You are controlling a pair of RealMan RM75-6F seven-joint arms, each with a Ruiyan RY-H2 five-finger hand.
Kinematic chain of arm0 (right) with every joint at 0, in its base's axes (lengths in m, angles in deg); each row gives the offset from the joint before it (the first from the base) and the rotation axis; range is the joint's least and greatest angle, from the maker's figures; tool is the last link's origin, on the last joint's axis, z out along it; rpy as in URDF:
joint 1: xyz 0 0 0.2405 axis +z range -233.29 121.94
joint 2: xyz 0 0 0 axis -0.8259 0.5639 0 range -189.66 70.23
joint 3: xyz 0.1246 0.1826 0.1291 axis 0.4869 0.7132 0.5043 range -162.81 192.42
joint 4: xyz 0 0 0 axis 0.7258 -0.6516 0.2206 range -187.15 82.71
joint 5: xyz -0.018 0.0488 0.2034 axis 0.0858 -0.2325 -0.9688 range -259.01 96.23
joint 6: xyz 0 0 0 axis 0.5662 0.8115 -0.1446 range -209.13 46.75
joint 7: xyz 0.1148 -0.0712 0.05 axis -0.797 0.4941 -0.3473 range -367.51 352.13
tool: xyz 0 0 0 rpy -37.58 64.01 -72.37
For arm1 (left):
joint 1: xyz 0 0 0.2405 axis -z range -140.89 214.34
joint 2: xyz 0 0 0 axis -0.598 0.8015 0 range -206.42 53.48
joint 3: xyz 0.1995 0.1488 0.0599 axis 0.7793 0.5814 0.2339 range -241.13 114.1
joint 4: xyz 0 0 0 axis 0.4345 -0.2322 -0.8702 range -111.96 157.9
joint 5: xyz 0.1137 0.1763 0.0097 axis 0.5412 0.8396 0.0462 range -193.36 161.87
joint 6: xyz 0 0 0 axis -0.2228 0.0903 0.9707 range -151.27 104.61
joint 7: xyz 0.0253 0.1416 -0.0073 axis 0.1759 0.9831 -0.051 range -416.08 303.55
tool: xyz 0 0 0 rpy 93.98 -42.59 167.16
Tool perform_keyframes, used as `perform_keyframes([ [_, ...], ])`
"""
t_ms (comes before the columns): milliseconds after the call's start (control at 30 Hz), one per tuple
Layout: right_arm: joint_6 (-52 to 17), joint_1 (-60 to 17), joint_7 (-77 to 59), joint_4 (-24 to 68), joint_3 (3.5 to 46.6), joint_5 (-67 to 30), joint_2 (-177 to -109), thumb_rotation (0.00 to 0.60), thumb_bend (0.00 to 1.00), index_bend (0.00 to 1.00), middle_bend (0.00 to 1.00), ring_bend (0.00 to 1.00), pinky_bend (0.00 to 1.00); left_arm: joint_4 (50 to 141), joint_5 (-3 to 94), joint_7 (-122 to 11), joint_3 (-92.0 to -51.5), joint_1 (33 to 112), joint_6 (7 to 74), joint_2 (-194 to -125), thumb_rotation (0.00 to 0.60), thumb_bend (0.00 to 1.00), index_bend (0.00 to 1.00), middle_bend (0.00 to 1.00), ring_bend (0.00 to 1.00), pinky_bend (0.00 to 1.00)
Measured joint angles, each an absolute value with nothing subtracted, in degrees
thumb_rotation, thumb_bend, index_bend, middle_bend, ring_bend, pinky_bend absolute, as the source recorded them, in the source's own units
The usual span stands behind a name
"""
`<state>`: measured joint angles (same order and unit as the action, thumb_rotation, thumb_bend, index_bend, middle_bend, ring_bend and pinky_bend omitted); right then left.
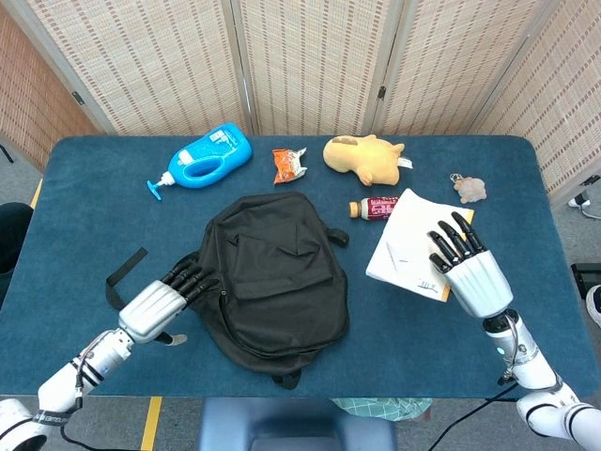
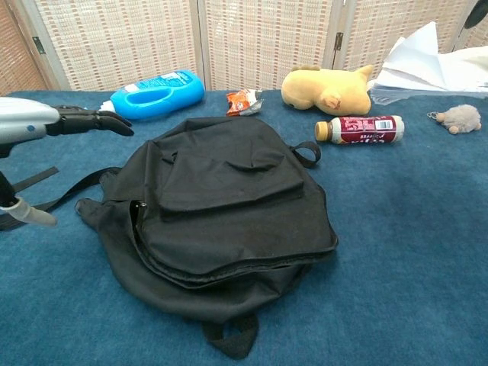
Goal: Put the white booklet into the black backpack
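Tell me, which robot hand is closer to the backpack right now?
The left robot hand: its fingers reach the backpack at its left edge. The right robot hand is off to the backpack's right, holding the booklet.

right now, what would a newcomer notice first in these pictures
The black backpack lies flat mid-table, the left hand reaching in at its left edge. Right of it, the right hand holds the white booklet lifted above the table. Along the far edge lie a blue pump bottle and a yellow plush toy.
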<state>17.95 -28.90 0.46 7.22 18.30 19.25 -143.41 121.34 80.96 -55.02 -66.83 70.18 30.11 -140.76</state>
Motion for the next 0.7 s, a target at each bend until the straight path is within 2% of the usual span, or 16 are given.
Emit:
perform_keyframes([
  [233, 16.45, -28.98, 5.34, 13.45, 18.02, 21.10, -139.75, 0.600, 0.37, 0.75, 0.38, 0.24, 0.16, 119.72, 81.53, -57.07, -66.49, 75.66, 24.30, -146.20, 0.600, 0.13, 0.13, 0.05, 0.07, 0.00],
  [700, 15.37, -29.82, 6.82, 15.04, 18.35, 22.02, -138.86, 0.600, 0.37, 0.75, 0.38, 0.24, 0.16, 112.17, 70.16, -55.73, -68.19, 82.07, 15.00, -156.51, 0.600, 0.14, 0.20, 0.05, 0.07, 0.00],
])
